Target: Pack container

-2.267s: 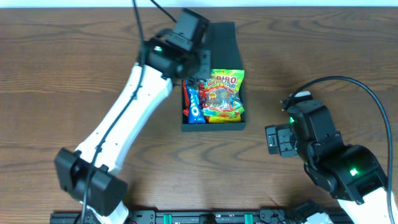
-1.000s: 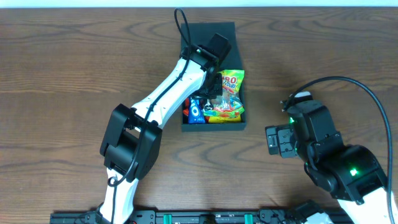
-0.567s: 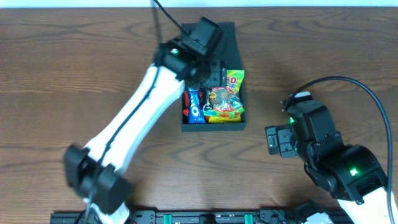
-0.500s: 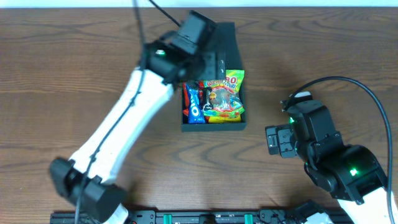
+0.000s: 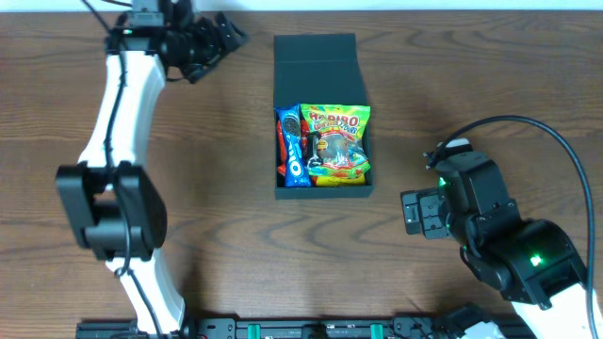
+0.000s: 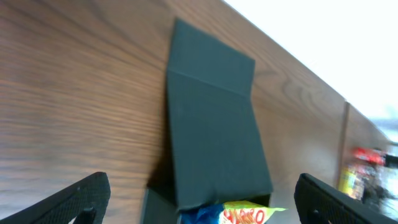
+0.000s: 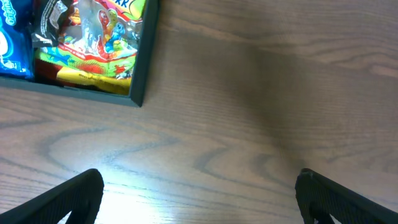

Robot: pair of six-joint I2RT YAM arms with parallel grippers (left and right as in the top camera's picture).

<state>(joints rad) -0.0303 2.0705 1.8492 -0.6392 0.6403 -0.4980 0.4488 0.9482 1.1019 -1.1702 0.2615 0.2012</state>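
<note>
Wooden table (image 5: 471,56); left pincer (image 5: 224,34) wide, arm stretched to far edge beside container (image 5: 320,66); right pincer (image 5: 411,211) wide, arm folded.

The container (image 5: 318,61) was dark teal-green; inside it, a gummy packet (image 5: 335,143) showed yellow, red and green — a cookie packet (image 5: 292,158) blue with white letters. The desk (image 5: 490,66) around it was grained brown.

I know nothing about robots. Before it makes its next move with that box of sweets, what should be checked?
1. Snacks inside the container: ok, the Haribo bag and Oreo packet lie in it.
2. Lid shut: not ok, it is open.
3. Left gripper open and empty: ok.
4. Right gripper open and empty: ok.
5. Snacks sitting below the rim: cannot tell.
</note>
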